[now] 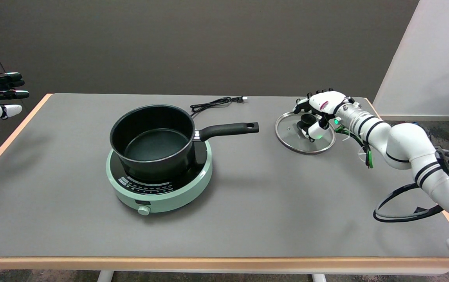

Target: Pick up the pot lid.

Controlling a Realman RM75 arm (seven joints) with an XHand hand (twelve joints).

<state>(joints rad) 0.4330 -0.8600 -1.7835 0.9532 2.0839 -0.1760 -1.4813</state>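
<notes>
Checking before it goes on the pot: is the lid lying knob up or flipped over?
Knob up. The lid lies flat on the table, its black knob on top beneath the right hand.

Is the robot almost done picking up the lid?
Not yet. The right hand has reached the glass lid and its fingers sit around the black knob. The lid looks flat on the table, so closing firmly and lifting remain.

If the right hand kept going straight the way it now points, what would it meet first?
The right hand points down and leftward over the glass lid, fingers curled around its black knob. Going straight on, it would meet the knob first, if it isn't already touching; depth is unclear.
</notes>
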